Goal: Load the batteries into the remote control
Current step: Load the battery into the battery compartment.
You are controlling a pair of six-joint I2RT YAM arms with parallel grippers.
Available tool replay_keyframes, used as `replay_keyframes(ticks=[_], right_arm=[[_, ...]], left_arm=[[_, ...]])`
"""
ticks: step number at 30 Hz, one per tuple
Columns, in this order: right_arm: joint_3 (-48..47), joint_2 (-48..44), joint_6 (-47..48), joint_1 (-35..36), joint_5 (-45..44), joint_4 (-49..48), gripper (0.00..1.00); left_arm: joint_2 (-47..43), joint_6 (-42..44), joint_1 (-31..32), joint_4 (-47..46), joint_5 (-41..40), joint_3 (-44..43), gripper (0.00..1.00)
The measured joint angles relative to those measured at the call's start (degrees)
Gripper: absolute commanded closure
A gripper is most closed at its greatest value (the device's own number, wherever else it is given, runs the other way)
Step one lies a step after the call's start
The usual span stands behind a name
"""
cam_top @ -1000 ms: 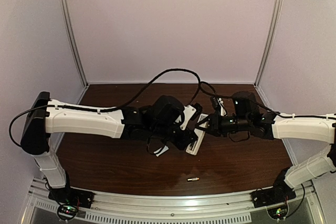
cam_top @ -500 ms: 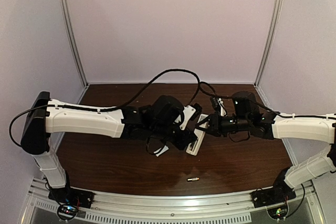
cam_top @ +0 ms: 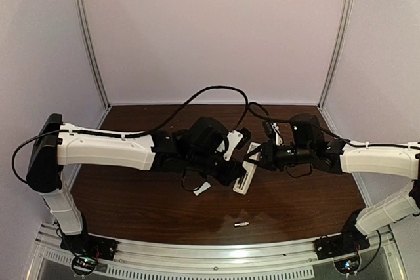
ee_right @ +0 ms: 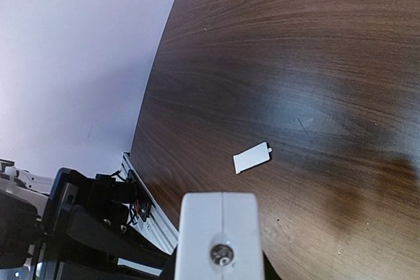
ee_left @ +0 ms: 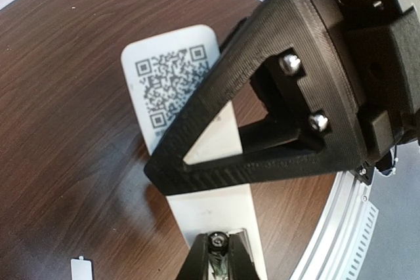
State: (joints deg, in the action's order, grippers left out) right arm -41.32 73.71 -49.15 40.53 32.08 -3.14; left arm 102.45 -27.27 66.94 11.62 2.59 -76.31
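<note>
**Left gripper** [ee_left: 217, 271]: closing nearly fully on held battery [ee_left: 216, 246], which is sitting pinched between the fingertips.

**Right gripper** [cam_top: 257, 157]: clamping the remote control [ee_left: 211, 206] at its far end, one black finger lying across the white back just beside the QR label [ee_left: 172, 83].

**Remote control:** held back-up in the air above mid-table [ee_right: 295, 44], its long axis running from the left fingertips away toward the right gripper.

**Governing relation:** held battery is hanging directly over the remote's near end, apparently at the open bay and lying roughly along the remote's length. Seating it calls for a short descent, judged; contact cannot be told.

**Loose battery** [cam_top: 241, 224]: lying crosswise near the front edge, well apart from both grippers.

**Cover piece** [ee_right: 251, 157]: lying flat, apart from the remote.
</note>
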Motion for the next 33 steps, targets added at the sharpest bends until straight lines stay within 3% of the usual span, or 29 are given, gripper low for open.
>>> replay_keyframes(ticks=[19,33], right_arm=[[-0.46,0.00,1.38,0.00,-0.11,0.85,1.00],[-0.48,-0.44,1.38,0.00,-0.15,0.87,1.00]], left_arm=[[0.00,-2.25,-0.94,-0.44,4.07,0.02,1.00],[0.00,-1.31,-0.94,0.02,2.58,0.02,1.00]])
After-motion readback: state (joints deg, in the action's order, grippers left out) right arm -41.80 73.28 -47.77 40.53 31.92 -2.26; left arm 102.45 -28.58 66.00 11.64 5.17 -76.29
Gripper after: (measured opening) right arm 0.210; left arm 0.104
